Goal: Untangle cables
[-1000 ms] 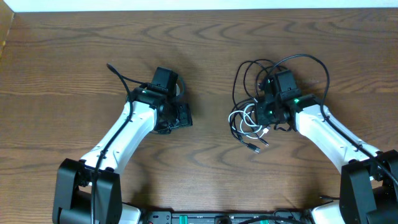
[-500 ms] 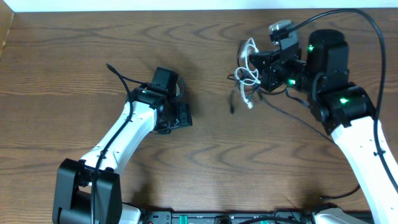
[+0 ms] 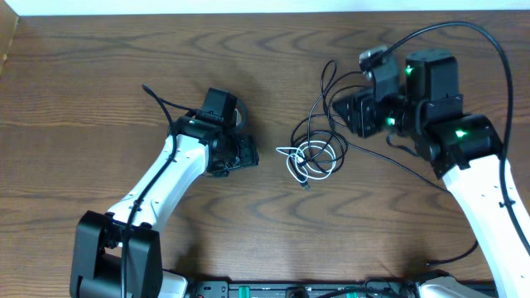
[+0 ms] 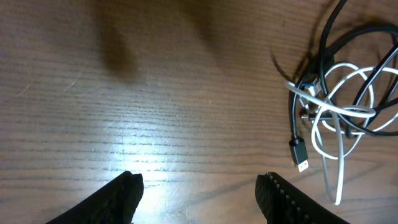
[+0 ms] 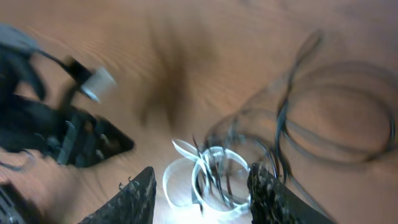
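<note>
- The cables (image 3: 313,156) lie in one small clump on the table (image 3: 124,50), between the two grippers and nearer the right one.
- A white cable (image 4: 339,111) loops through several black ones. A black plug (image 4: 299,155) pokes out at the clump's lower edge.
- Larger black loops trail from the clump toward the right arm.
- By my reading, nothing is separated yet, so all the sorting is left.
- The left gripper (image 4: 199,186) sits low beside the clump, aimed at bare table, fingers spread and empty.
- The right gripper (image 5: 202,193) hangs raised above the clump, tilted down at it, fingers apart. The wrist view is blurred, so I cannot tell whether any strand touches them.
</note>
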`<state>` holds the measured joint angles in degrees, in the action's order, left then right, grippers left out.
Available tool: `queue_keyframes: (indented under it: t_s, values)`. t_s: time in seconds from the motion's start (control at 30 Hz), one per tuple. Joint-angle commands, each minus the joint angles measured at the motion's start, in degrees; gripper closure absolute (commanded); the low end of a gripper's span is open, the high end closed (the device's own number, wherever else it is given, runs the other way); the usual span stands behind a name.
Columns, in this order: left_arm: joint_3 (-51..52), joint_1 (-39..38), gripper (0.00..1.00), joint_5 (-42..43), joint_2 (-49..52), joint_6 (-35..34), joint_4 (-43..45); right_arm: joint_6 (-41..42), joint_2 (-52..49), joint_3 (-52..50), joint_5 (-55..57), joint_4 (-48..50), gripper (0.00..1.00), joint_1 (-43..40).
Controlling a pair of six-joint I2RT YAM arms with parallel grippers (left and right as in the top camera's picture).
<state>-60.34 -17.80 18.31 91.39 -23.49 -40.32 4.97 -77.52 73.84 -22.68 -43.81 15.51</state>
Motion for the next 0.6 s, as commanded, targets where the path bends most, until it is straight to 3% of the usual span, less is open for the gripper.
queue_keyframes:
  t_s: [0.0,0.33,0.43,0.57]
  values:
    - [0.8,0.0,0.36,0.5,-0.6,1.0,-0.2,-1.4,-3.4,-1.8,3.3,-3.2,0.53,0.1]
    - [0.9,0.0,0.33,0.5,-0.6,1.0,-0.2,-1.4,-22.0,-7.2,0.1,-1.6,0.58,1.4]
    - [0.9,0.0,0.33,0.5,-0.6,1.0,-0.4,-1.4,-26.5,-7.2,0.1,2.7,0.70,1.4]
    - [0.9,0.0,0.33,0.5,-0.6,1.0,-0.6,-1.4,-28.7,-7.2,5.9,5.9,0.71,1.4]
